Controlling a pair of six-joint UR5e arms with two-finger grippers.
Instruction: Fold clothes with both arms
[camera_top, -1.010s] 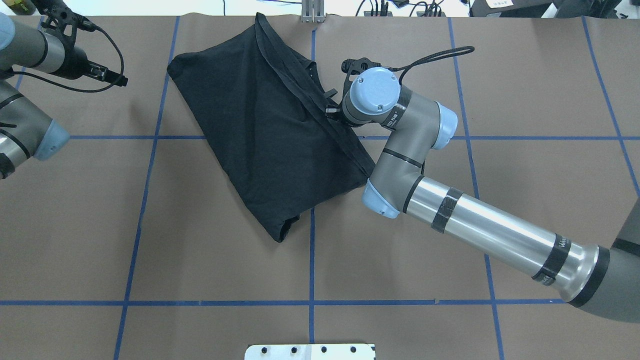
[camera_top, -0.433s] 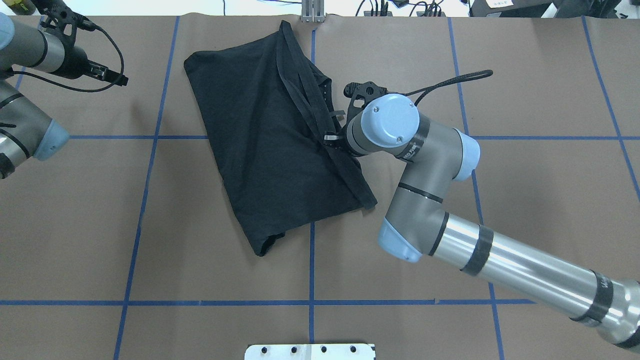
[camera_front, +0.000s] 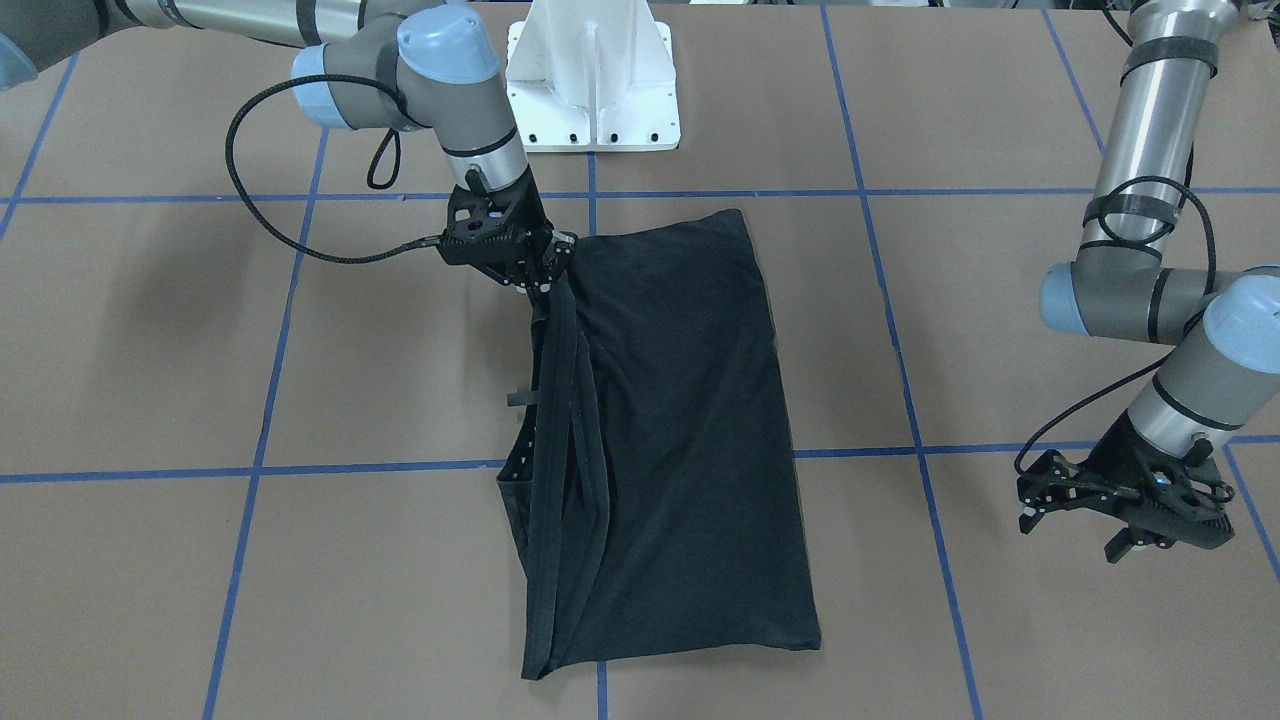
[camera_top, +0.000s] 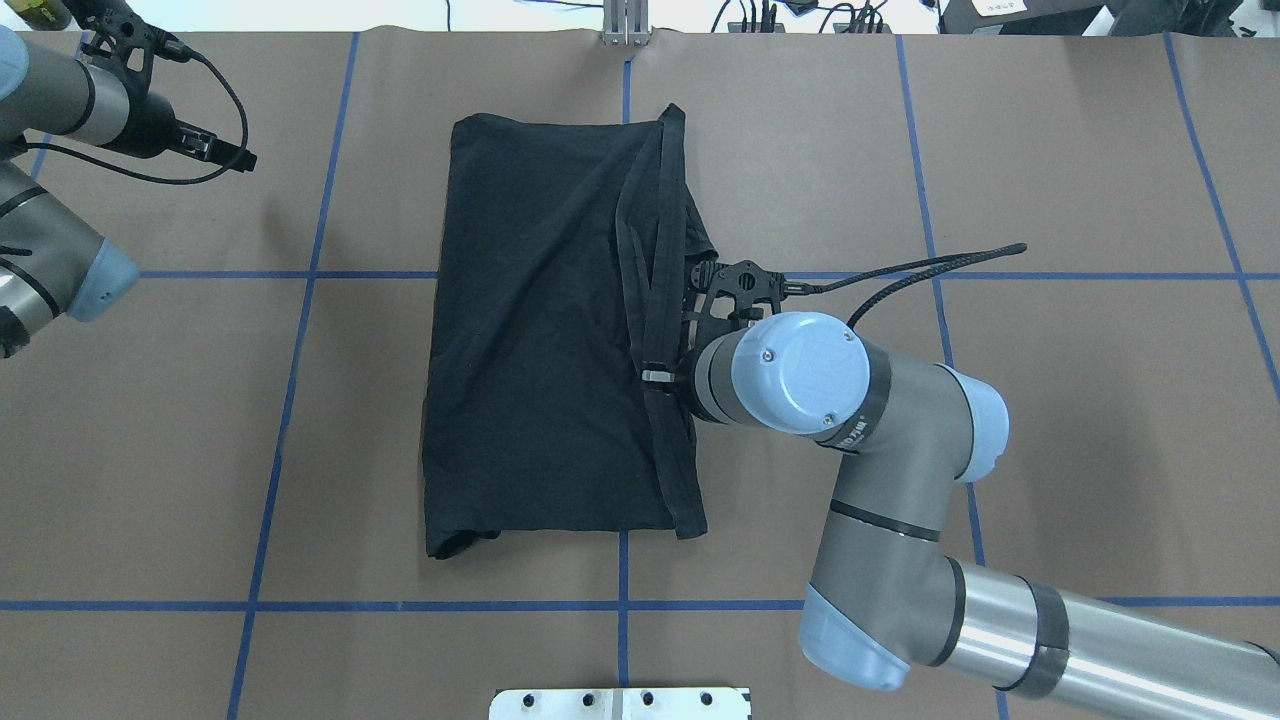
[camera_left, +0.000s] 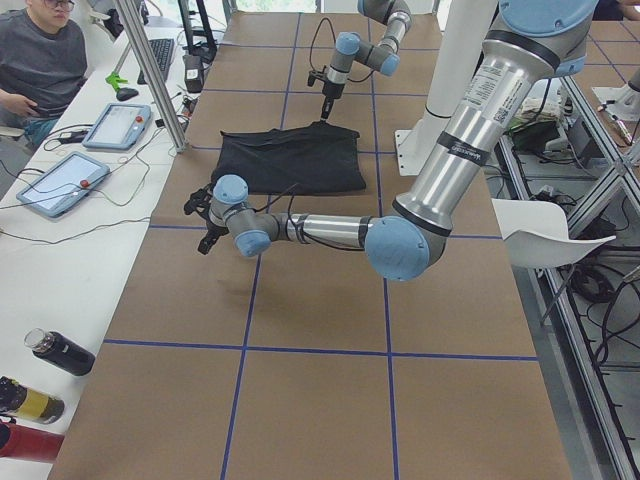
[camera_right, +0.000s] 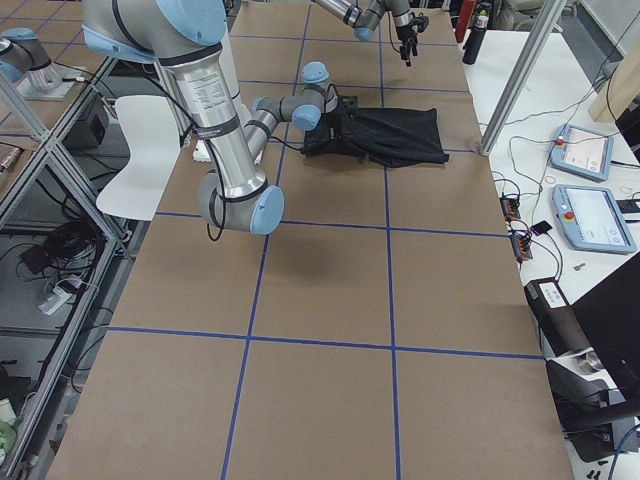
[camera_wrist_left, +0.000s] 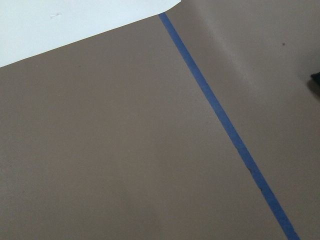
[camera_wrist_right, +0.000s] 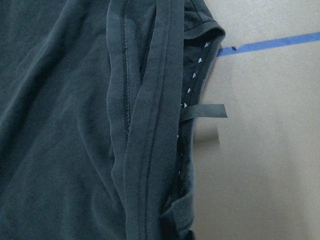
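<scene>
At the centre of the overhead frame, the black T-shirt (camera_top: 540, 330) lies on the brown paper-covered table (camera_top: 900, 150) as a long folded rectangle, soft and lightly creased. The right gripper (camera_front: 540, 275) pinches its doubled hem (camera_wrist_right: 150, 125) at the shirt's upper left corner in the front view, probably to square the fold against the blue tape lines (camera_top: 300, 400). That hem rises in flat stitched bands, taut toward the jaws; the left gripper (camera_front: 1073, 535), lower right in the front view, hangs well apart over bare table, apparently spread and empty.

Overhead and front views face each other — both share T-shirt (camera_top: 540, 340); wrist cams close.
</scene>
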